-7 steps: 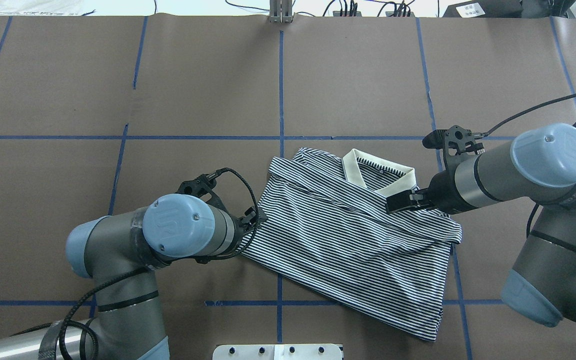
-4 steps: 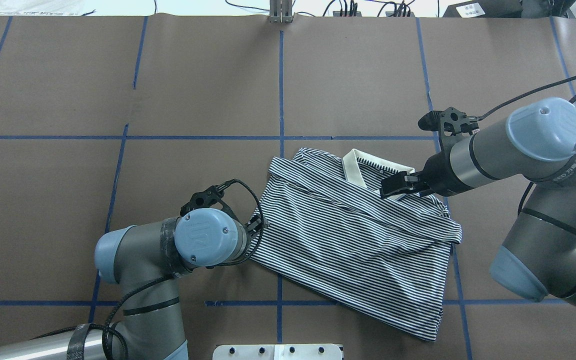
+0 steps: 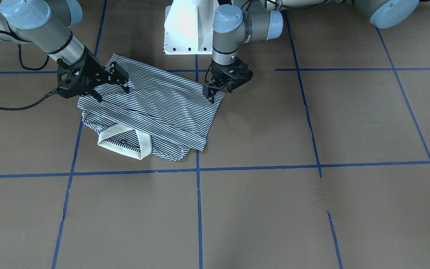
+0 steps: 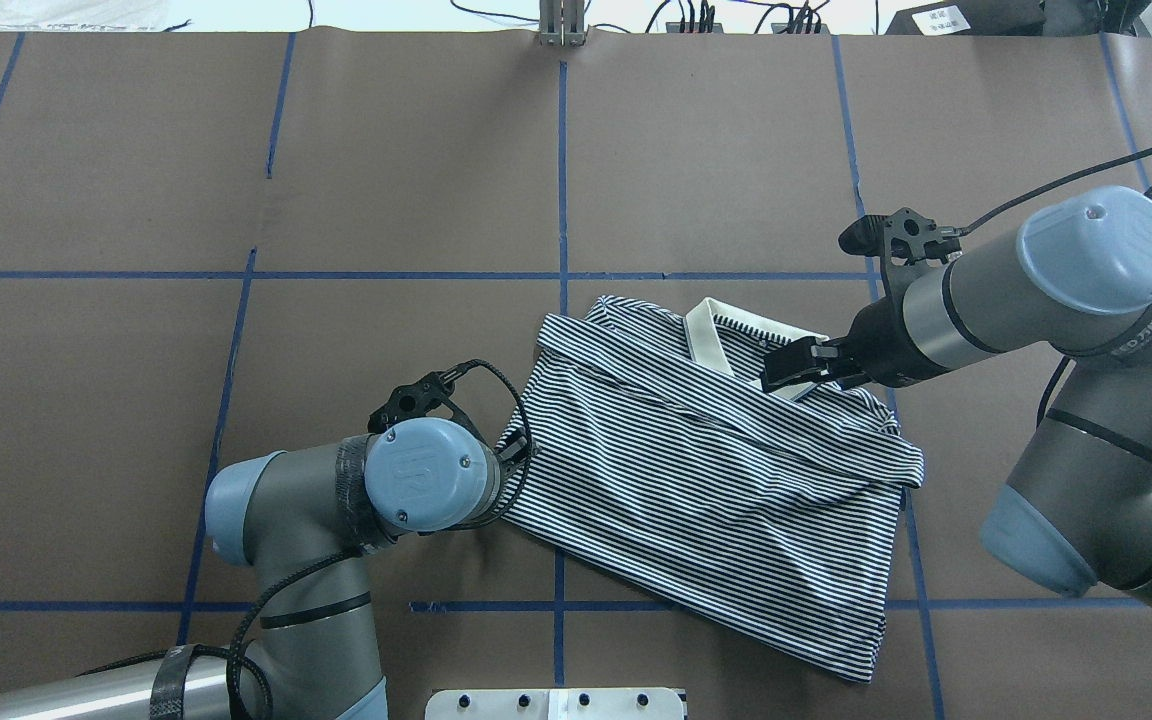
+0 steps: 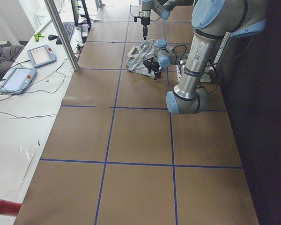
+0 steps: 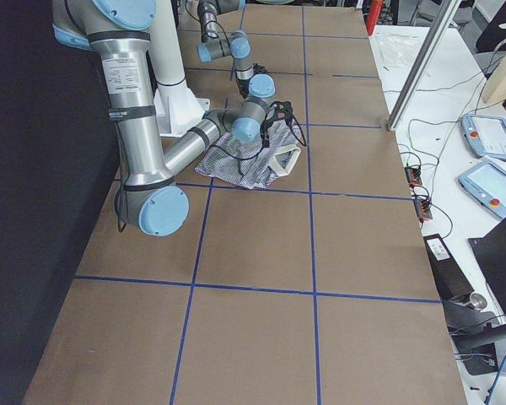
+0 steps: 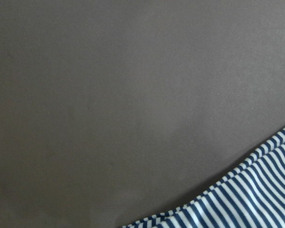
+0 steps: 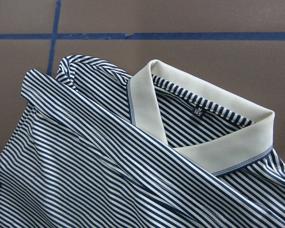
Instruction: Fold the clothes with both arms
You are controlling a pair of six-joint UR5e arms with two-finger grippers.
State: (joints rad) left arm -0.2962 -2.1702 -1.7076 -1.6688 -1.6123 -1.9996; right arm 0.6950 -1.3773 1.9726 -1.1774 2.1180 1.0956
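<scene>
The striped polo shirt (image 4: 696, 480) lies folded on the brown table, its cream collar (image 4: 706, 335) at the far side. In the front-facing view the shirt (image 3: 155, 112) shows its collar (image 3: 125, 144) toward the camera. My left gripper (image 3: 215, 89) points down at the shirt's corner, fingers spread, holding nothing. From overhead, the left gripper (image 4: 514, 450) is half hidden under its wrist. My right gripper (image 4: 784, 368) hovers open above the collar's right end; it also shows in the front-facing view (image 3: 110, 87). The right wrist view looks down on the collar (image 8: 147, 104). The left wrist view catches only a shirt edge (image 7: 256, 199).
The white pedestal base (image 3: 187, 30) stands at the robot's side of the table. Blue tape lines (image 4: 562, 180) grid the brown cover. A metal post (image 4: 561, 25) and cables sit at the far edge. Tablets (image 5: 41, 55) lie on a side bench.
The right gripper has shifted only slightly above the collar. The left arm's elbow swung right while its gripper stayed at the shirt's left edge. The shirt has not moved.
</scene>
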